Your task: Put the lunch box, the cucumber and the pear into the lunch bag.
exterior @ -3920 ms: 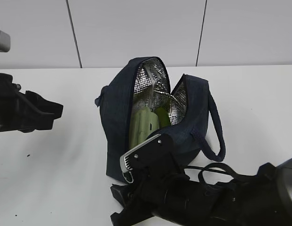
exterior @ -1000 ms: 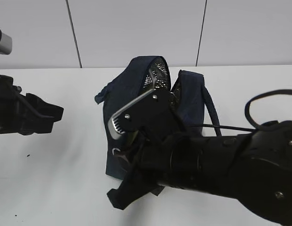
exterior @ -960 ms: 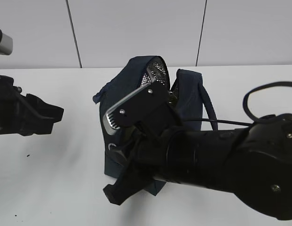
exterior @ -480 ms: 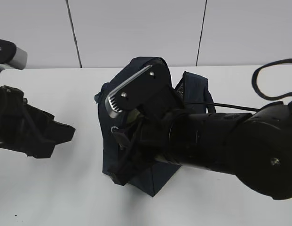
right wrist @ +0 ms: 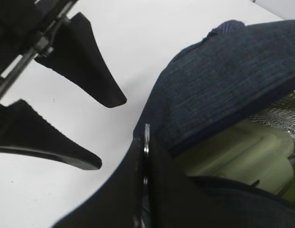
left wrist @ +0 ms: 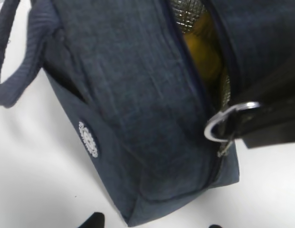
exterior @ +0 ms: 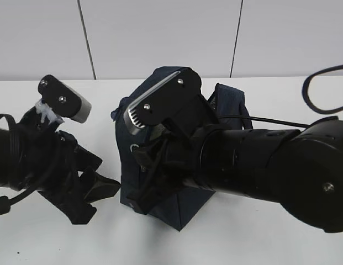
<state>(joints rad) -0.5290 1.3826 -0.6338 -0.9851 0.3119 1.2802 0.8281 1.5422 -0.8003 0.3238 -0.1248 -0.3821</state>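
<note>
One lunch bag (exterior: pixel 160 204) is sitting on the white table (exterior: pixel 281 99), with its top zipper partly undone and silver lining showing. One lunch box (right wrist: pixel 242 154) is lying inside it, pale green lid visible through the gap in the right wrist view. One yellow pear (left wrist: pixel 204 57) is showing inside through the opening in the left wrist view. The cucumber is not showing clearly in any view. The right gripper (right wrist: pixel 146 142) is pinching the one metal ring pull (left wrist: pixel 225 124) at the end of the zipper, jaws closed tight on it. The left gripper (exterior: pixel 88 194) is hanging just beside the bag's left side, two fingers (right wrist: pixel 83 54) spread wide, holding nothing.
</note>
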